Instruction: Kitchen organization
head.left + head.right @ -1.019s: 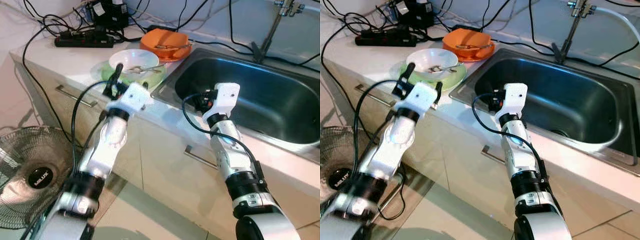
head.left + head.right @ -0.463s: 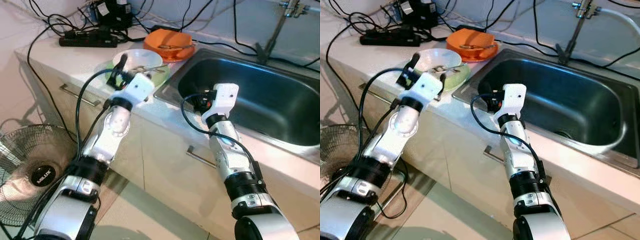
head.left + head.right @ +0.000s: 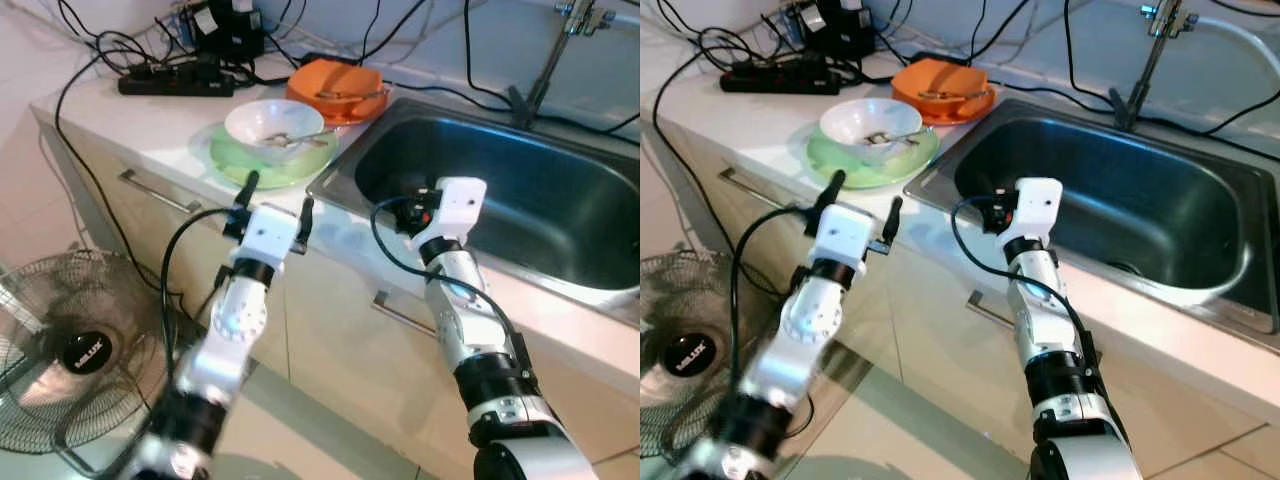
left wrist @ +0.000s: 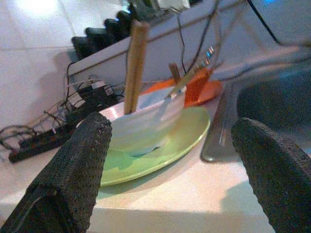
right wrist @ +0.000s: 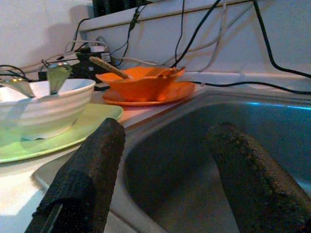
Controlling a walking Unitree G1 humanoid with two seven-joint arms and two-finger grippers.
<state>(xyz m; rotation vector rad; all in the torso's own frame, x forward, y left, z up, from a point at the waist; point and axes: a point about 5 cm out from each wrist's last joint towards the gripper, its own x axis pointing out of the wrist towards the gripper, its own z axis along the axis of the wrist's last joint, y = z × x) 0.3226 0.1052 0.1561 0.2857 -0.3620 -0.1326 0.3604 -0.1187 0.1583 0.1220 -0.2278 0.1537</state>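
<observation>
A white bowl (image 3: 273, 124) with a spoon and chopsticks (image 4: 135, 66) in it sits on a green plate (image 3: 238, 163) on the counter left of the sink (image 3: 520, 190). Behind it an orange bowl (image 3: 336, 80) rests on an orange plate (image 5: 146, 95). My left gripper (image 3: 277, 201) is open at the counter's front edge, just short of the green plate, with nothing between its fingers (image 4: 80, 170). My right gripper (image 5: 167, 131) is open over the sink's near left corner, pointing toward the orange bowl, and holds nothing.
A black power strip (image 3: 170, 82) and tangled cables lie at the back of the counter. A faucet (image 3: 548, 55) stands behind the sink. Cabinet fronts with metal handles (image 3: 152, 190) run below the counter. A floor fan (image 3: 78, 352) stands at the lower left.
My left gripper has drawn back from beside the white bowl to the counter's front edge. The right gripper has stayed almost still at the sink corner.
</observation>
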